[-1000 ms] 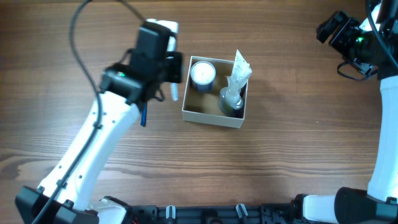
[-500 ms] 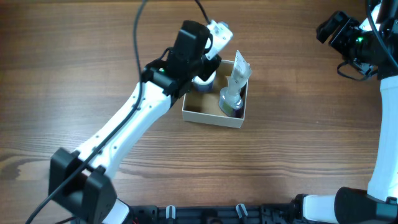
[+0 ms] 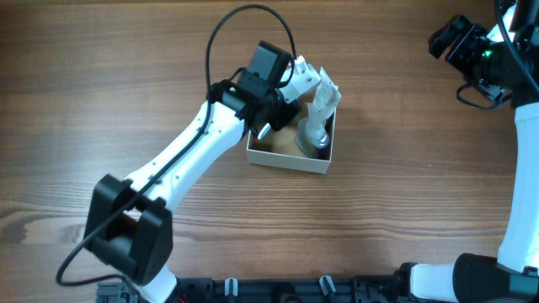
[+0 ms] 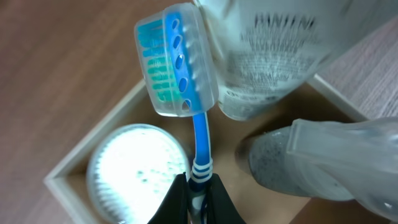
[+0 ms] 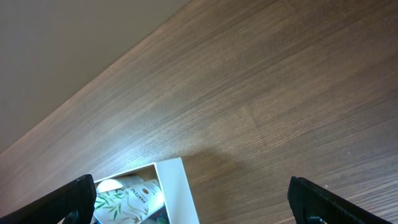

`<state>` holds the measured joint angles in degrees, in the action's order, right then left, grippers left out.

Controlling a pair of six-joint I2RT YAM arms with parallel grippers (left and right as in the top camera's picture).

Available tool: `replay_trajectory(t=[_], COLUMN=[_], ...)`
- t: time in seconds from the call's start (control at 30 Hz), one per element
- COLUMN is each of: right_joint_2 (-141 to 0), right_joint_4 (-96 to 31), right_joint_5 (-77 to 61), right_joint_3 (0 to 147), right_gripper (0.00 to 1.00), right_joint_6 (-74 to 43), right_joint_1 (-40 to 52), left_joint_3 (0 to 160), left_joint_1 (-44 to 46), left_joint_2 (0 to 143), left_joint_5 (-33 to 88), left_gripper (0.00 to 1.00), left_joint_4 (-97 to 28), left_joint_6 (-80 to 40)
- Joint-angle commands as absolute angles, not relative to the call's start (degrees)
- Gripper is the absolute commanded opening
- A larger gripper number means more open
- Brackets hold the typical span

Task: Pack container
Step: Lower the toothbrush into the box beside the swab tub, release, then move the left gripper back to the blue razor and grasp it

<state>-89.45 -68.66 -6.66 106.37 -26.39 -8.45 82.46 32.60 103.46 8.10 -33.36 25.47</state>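
Note:
The container [image 3: 287, 162] is a square cardboard box with white walls and a brown inside, at the table's middle. My left gripper [image 3: 278, 114] hangs over its left half, shut on the blue handle of a toothbrush [image 4: 177, 59] with a clear cap on its head. In the left wrist view the jaws [image 4: 198, 188] hold the brush above the brown box floor [image 4: 230, 134]. My right gripper [image 3: 456, 38] is open and empty, high at the far right. In the right wrist view [image 5: 193, 208] the box corner [image 5: 180, 186] shows below it.
Inside the box are a round jar with a white lid [image 4: 134, 165], a white Pantene tube [image 4: 273, 50] leaning on the back right corner [image 3: 325, 91], and a clear plastic bottle [image 4: 329, 158]. Bare wooden table [image 3: 404, 194] surrounds the box.
My left arm has swung right, from left of the box to over it, carrying the toothbrush. It now covers the jar in the overhead view. The right arm has not moved.

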Motion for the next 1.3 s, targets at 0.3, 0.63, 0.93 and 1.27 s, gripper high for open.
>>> replay_trajectory(t=[0.3, 0.63, 0.93, 1.27], right_joint_2=[-89.78, -89.78, -89.78, -89.78], right_joint_4=[-68.62, -68.62, -68.62, -68.62], right_joint_5=[-7.53, -7.53, -7.53, -7.53], right_joint_3=[106.39, 106.39, 106.39, 106.39], right_gripper=[1.0, 1.0, 1.0, 1.0], right_joint_6=[-27.14, -27.14, -27.16, -27.14], right_joint_1=[-8.49, -8.49, -8.49, -8.49], left_joint_3=[82.52, 84.64, 84.07, 76.25], left_joint_1=[33.28, 31.73, 18.83, 8.32], left_joint_2=[106.48, 99.79, 94.32, 100.82], left_joint_5=[10.9, 6.63, 0.16, 4.47], left_gripper=[0.53, 0.51, 0.55, 0.51], left_joint_4=[-33.93, -38.11, -55.64, -57.89], left_joint_6=[21.76, 10.68, -8.34, -15.94])
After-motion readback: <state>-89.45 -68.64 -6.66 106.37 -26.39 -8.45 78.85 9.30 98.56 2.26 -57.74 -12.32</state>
